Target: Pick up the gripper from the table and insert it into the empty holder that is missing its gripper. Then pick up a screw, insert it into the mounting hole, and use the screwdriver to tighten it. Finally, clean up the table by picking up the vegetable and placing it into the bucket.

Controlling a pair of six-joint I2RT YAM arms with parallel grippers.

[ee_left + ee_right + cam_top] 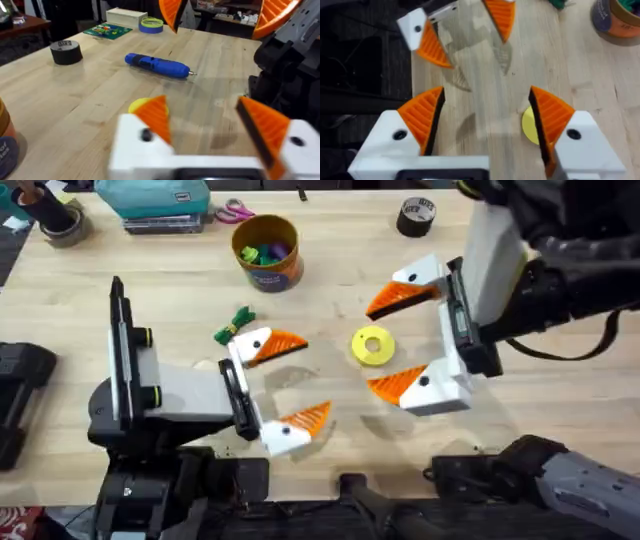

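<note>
Claws both spread, empty: left claw (277,386) and right claw (405,339) face each other low over the bench (330,290), flanking a yellow ring (373,345). Vegetable (234,323) lies just beside left claw; bucket (267,251) sits farther back. Screwdriver (157,65) lies flat on bench.

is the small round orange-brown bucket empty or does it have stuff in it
Not empty: the orange-brown bucket stands upright with colourful toys inside.

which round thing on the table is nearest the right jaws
The flat yellow ring, lying between the right gripper's open jaws; the black tape roll and bucket sit farther back.
</note>
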